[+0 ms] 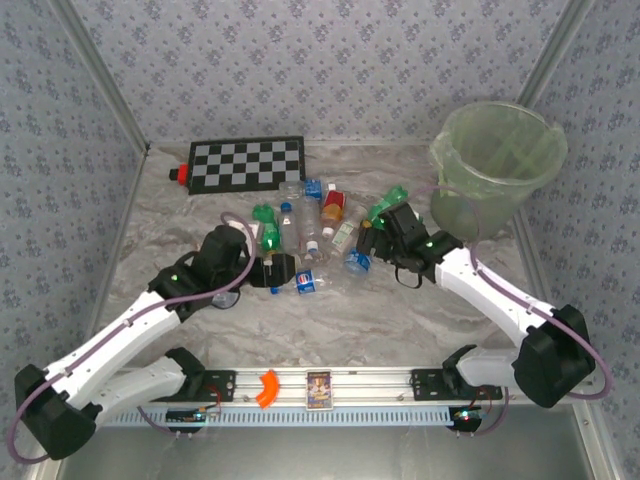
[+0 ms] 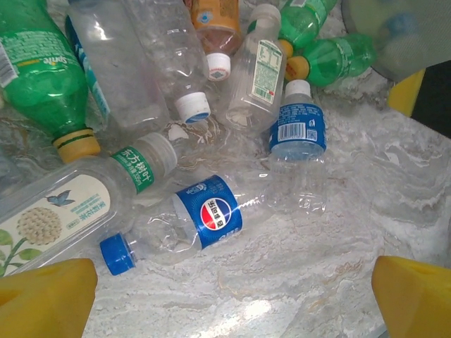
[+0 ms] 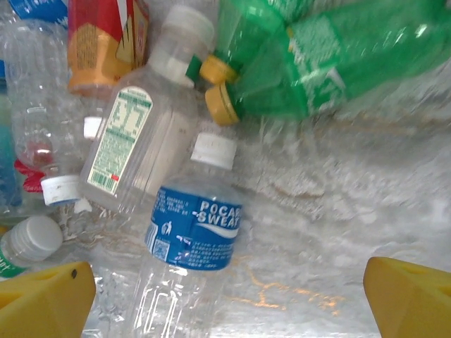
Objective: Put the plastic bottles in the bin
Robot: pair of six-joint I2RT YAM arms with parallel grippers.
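Bottle heap [image 1: 310, 230] central, bin [image 1: 480, 210] far-right

Both arms are white shells with chunky black joints: the left arm [image 1: 120, 335] and the right arm [image 1: 495, 295]. A thin mauve cable [image 1: 195, 297] runs along each (a small green light [image 1: 172, 277] glows near each wrist). The fingers [image 2: 46, 299] are bright yellow wedges.

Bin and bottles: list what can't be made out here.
- Bin, top view: creased liner blurs its inside; contents unclear.
- Bottle pile, top view: too small and overlapped to count.
- Pocari bottle, right wrist view: base cut off by the bottom edge.
- White-labelled bottle, left wrist view: base cut off by the left edge.
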